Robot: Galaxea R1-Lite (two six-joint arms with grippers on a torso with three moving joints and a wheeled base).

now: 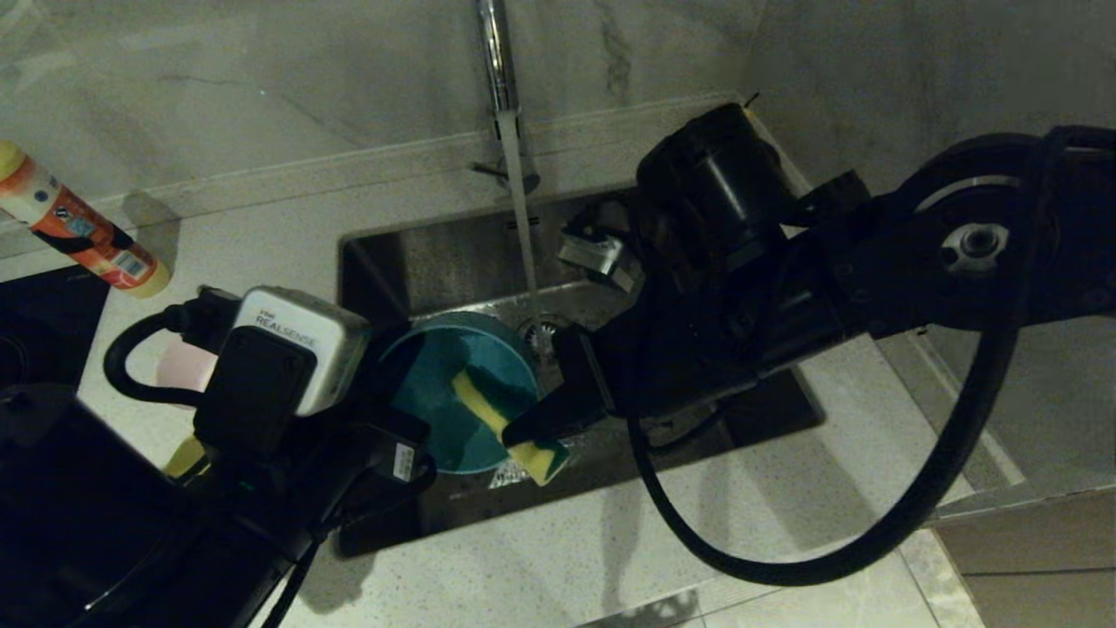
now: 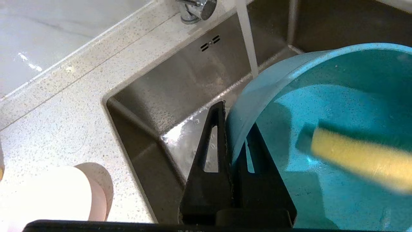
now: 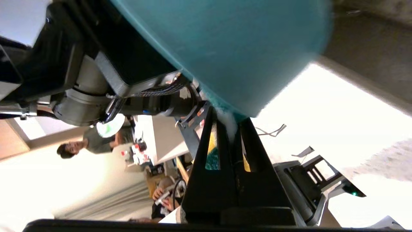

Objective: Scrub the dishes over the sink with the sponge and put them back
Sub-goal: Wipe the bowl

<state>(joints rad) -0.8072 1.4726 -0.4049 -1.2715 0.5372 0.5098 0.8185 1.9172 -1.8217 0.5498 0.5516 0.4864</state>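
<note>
Sink (image 1: 418,253): steel basin set in the speckled worktop (image 1: 610,558), tap running. Light blue bowl (image 1: 453,397): held tilted above the basin, mouth facing up; the left claw (image 2: 236,129) is clamped on its rim, one finger either side of the wall. Sponge (image 1: 506,423): yellow foam with a dark face, long axis slanting across the bowl's interior, pinched in the right claw (image 1: 532,423), pressed against the inner surface. Pink bowl (image 2: 54,196) waits on the worktop.
</note>
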